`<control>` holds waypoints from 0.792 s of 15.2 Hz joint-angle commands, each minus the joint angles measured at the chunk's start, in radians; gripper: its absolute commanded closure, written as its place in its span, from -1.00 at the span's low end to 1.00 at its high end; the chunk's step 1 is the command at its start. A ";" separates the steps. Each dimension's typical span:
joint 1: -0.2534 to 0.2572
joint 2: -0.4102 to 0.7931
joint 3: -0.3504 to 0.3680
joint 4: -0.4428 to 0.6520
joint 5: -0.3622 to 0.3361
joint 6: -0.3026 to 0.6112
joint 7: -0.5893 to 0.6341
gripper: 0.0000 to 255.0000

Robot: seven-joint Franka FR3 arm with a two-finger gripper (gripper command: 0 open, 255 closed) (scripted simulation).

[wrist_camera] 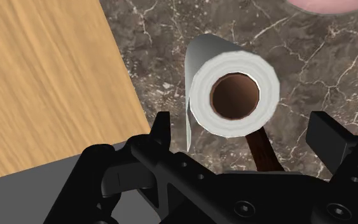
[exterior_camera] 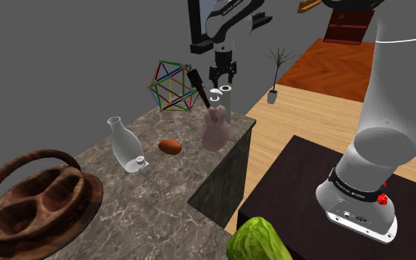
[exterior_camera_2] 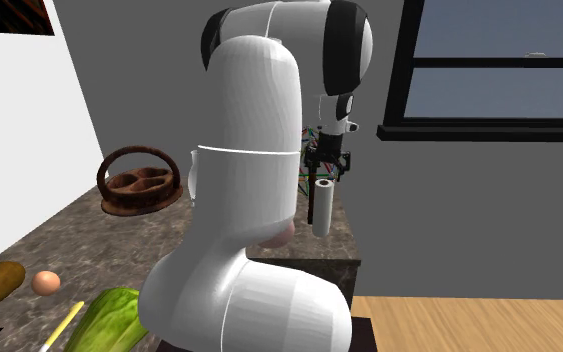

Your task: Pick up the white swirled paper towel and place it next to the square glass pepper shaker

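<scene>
Our gripper hovered with fingers spread, straight above the upright paper towel roll and not touching it. The roll stood close to the counter edge. We judged that a finger clipping its rim could topple it onto the wood floor.

The paper towel is a white roll standing upright on its end, with its brown inner tube open at the top. A loose flap of sheet lifts slightly off one side. It stands on the dark marbled countertop, near the far corner on the shoulder view's right and close to the side edge. The pepper shaker is small, square and clear glass, with a grey cap, beside the base of a larger, narrow-necked glass bottle. It sits near the countertop's middle, well apart from the roll; whether it is upright or tipped cannot be told.
</scene>
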 commanded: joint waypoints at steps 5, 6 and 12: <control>-0.003 0.042 0.001 -0.023 0.009 0.066 -0.008 -1.00; -0.003 0.048 0.002 -0.029 0.010 0.077 -0.008 -1.00; -0.003 0.051 0.002 -0.032 0.011 0.084 -0.009 -1.00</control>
